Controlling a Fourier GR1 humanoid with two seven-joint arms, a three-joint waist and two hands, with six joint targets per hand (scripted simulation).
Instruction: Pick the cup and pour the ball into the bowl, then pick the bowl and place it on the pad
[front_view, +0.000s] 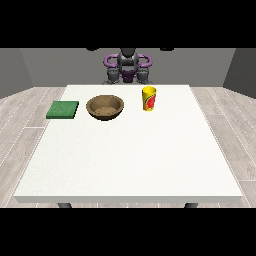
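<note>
Nearest the camera we see only a broad bare stretch of tabletop (130, 165); everything that matters sits along the far side, close to the robot.

From the front view, our hand at the view's right (145, 76) is held high above the torso, mostly out of frame at the top edge of the view, and our hand at the view's left (112, 76) mirrors it. Both are too small and dark for us to tell whether the fingers are spread or curled; neither touches anything.

Below and in front of the hand at the view's right, on the camera side of it, stands the cup (149, 98), yellow with a red mark, upright. We cannot see the ball from here, so we take it to be inside. In front of the hand at the view's left lies the bowl (105, 107), brown and wooden, and apparently with nothing in it. Further out from that hand, toward the view's left edge, the green pad (63, 109) lies flat, near the bowl but apart from it.

We judge the task not yet begun. To do the first step well, we should reach with the hand nearest the cup, close round its side below the rim, keep it upright while carrying, and tip only once its mouth is over the bowl's middle.
</note>
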